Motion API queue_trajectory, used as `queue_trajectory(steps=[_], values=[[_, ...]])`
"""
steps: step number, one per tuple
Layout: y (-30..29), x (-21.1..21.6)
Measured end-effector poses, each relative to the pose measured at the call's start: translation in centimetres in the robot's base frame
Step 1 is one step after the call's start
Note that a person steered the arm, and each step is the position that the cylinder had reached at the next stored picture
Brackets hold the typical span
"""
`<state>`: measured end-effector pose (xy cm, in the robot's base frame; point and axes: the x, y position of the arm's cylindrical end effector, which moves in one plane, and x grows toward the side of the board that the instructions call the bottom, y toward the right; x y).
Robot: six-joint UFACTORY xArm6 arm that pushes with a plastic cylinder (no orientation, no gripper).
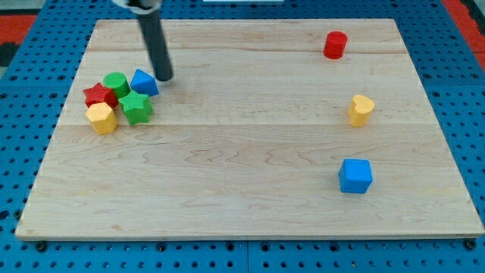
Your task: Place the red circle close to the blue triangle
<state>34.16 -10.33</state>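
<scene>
The red circle (335,45) stands near the view's top right of the wooden board (250,174). The blue triangle (144,82) lies at the view's left, in a cluster of blocks. My tip (164,76) rests on the board just right of the blue triangle, close to it or touching it, and far left of the red circle. The dark rod rises from the tip toward the view's top.
Next to the blue triangle sit a green circle (116,82), a red star (98,95), a green star (136,106) and a yellow hexagon (101,117). A yellow block (361,110) and a blue cube (355,176) stand at the view's right.
</scene>
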Motion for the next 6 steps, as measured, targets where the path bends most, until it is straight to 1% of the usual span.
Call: queue_trajectory(steps=[1, 2, 3, 4, 5, 6], values=[[12.2, 0.8], [23.7, -0.4], [33.2, -4.5], [34.7, -9.6], [25.5, -9.8], [14.8, -5.2]])
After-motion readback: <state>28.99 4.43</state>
